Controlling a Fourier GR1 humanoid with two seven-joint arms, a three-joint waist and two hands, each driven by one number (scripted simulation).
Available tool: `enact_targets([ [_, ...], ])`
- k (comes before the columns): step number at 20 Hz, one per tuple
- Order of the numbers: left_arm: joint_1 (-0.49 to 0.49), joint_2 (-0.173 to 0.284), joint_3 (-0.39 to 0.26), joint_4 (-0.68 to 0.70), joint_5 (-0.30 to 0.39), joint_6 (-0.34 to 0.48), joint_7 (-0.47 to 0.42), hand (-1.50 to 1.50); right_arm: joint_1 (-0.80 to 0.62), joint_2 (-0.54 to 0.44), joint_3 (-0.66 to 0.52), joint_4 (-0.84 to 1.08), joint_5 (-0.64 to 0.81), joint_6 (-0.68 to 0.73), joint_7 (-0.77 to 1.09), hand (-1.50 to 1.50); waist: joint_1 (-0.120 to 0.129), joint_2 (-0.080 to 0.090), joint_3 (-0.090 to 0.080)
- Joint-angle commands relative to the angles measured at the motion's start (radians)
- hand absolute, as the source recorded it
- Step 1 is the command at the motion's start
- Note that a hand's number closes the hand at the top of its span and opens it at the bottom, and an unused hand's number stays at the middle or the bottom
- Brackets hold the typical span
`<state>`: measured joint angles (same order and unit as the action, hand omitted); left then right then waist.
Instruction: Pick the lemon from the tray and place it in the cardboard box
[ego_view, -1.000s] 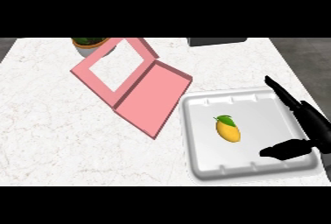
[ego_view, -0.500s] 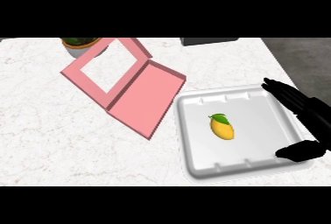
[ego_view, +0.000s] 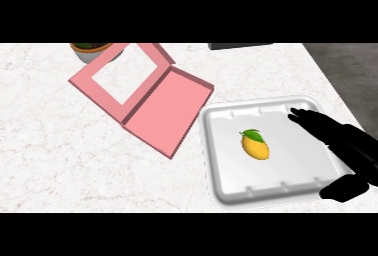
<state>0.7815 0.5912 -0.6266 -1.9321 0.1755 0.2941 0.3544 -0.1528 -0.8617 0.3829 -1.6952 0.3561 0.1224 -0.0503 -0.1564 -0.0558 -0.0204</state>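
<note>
Yellow lemon (ego_view: 255, 145), left of fingers (ego_view: 314, 121), apart

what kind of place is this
Probably a kitchen counter: a white marbled counter top carries a white tray holding a lemon, an open pink box, and a potted plant at the back edge.

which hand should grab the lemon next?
Right. The right hand is open over the tray's right side, fingers pointing toward the lemon but apart from it. The left hand is not in view.
</note>
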Motion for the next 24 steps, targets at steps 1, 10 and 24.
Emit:
enact_targets([
  [1, -0.288, -0.057, 0.118, -0.151, -0.087, 0.007, -0.169, 0.00, 0.005, 0.010, 0.018, -0.016, 0.002, 0.015, 0.041, -1.50, -0.014, 0.004, 0.010],
  [10, -0.319, -0.050, 0.092, -0.108, -0.096, 0.014, -0.239, 0.00, 0.007, 0.039, 0.056, -0.025, 0.037, 0.023, 0.148, -1.50, 0.009, 0.019, 0.011],
  [24, -0.391, -0.047, 0.061, -0.038, -0.093, 0.025, -0.324, 0.00, -0.028, 0.107, 0.098, -0.028, 0.102, 0.002, 0.250, -1.50, 0.042, 0.033, 0.015],
])
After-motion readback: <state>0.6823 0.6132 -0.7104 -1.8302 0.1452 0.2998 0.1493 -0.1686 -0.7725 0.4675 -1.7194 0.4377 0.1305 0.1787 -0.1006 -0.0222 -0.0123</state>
